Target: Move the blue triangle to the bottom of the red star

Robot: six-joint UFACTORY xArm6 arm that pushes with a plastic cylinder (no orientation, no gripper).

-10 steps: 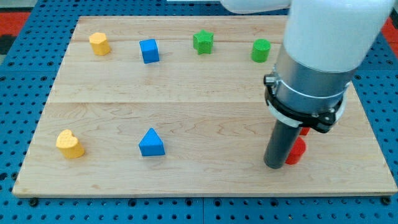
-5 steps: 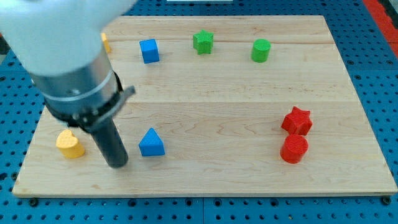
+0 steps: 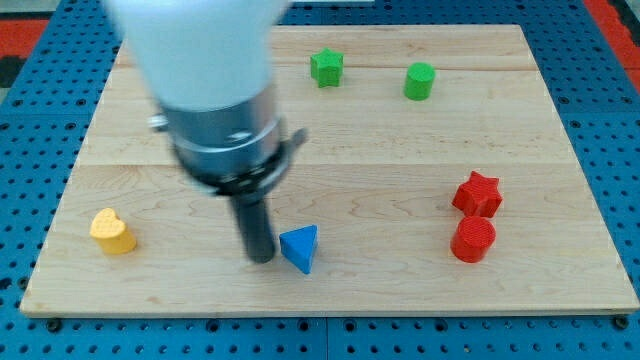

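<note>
The blue triangle (image 3: 301, 247) lies near the board's bottom edge, a little left of centre, tilted. My tip (image 3: 261, 257) is just off its left side. The red star (image 3: 477, 194) sits at the view's right, with a red cylinder (image 3: 473, 239) directly below it and touching it. The triangle is far to the left of both.
A yellow heart (image 3: 112, 231) lies at bottom left. A green star (image 3: 326, 67) and a green cylinder (image 3: 420, 81) sit near the top edge. The arm's body hides the board's upper left. The wooden board (image 3: 380, 290) ends close below the triangle.
My tip swept from the red blocks to the left, then came back right against the blue triangle, which slid right and turned. The arm now hides the blue cube and the top yellow block.
</note>
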